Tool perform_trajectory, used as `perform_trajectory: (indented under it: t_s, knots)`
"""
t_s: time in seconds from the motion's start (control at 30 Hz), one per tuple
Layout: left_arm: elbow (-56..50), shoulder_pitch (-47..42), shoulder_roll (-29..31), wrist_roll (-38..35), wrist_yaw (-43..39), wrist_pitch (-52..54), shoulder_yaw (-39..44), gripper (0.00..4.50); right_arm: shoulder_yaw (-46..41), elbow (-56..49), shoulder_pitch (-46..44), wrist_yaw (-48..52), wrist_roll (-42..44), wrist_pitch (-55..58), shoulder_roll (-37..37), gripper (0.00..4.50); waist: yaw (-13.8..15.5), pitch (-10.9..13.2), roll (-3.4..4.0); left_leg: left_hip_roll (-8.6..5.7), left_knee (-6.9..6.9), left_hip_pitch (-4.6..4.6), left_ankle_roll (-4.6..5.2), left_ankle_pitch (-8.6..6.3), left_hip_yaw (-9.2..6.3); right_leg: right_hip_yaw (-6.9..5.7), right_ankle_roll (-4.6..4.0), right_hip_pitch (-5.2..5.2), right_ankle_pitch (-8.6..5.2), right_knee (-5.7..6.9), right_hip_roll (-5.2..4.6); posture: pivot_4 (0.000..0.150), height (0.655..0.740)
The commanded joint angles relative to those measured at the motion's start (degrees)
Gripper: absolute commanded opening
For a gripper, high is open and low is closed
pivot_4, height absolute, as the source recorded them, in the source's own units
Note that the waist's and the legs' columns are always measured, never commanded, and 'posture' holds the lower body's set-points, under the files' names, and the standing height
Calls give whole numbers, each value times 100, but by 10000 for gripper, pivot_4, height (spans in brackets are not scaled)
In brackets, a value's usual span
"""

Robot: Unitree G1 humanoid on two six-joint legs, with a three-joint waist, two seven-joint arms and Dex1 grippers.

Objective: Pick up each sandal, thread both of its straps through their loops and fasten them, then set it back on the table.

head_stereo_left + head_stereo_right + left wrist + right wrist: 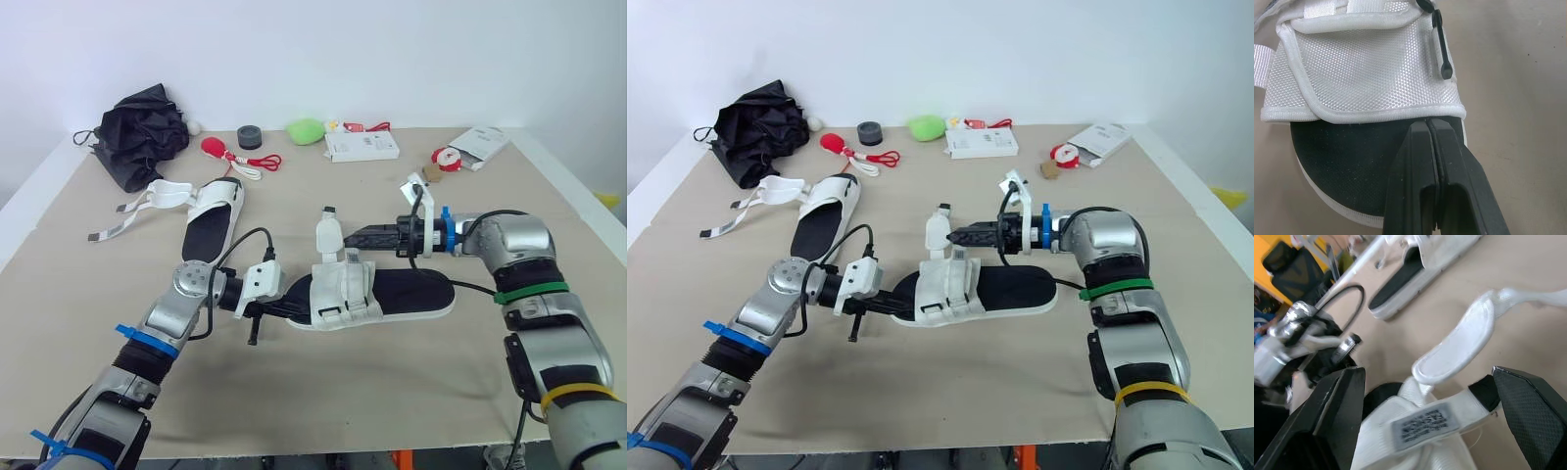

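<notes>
While the left gripper (1428, 123) sits at the toe end of the near sandal (402, 294), which lies flat on the table (441, 382) between your two arms, use it as the anchor. Its fingers are pressed together, tips at the hem of the white upper (1366, 63). Whether they nip any fabric, you cannot tell, so check the hold before you pull.

The right gripper (355, 237) hangs level just beside the raised strap (328, 233). Its fingers are spread wide, with the strap just beyond their tips and not yet pinched.

- Close on the strap near its free end, not on the labelled band below it.
- Keep the strap flat and untwisted as you feed it to its loop.
- Pull gently, or the sole may slide out from under the left fingers.

The second sandal (211, 223) lies well apart on your left, straps loose and yet to be done.
</notes>
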Motion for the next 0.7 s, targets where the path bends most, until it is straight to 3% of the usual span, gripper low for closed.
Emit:
perform_trajectory:
  t_s: [0.03, 0.7]
  knots:
    - [157, 252, 130, 280, -61, 171, -289, 0, 11, 483, -447, 198, -283, -358, 232, 44520, -3, 0, 1, 0, 0, 0, 0, 0, 1, 0, 0, 0, 0, 0, 2, 1500, 7400]
    - [55, 352, 118, 260, 36, 230, -307, 0, -762, 2640, -1517, -353, -954, -1637, 1509, 44520, -25, 0, 2, 0, 1, 11, -5, 3, 3, 3, -13, -7, -7, 41, -6, 1500, 7400]
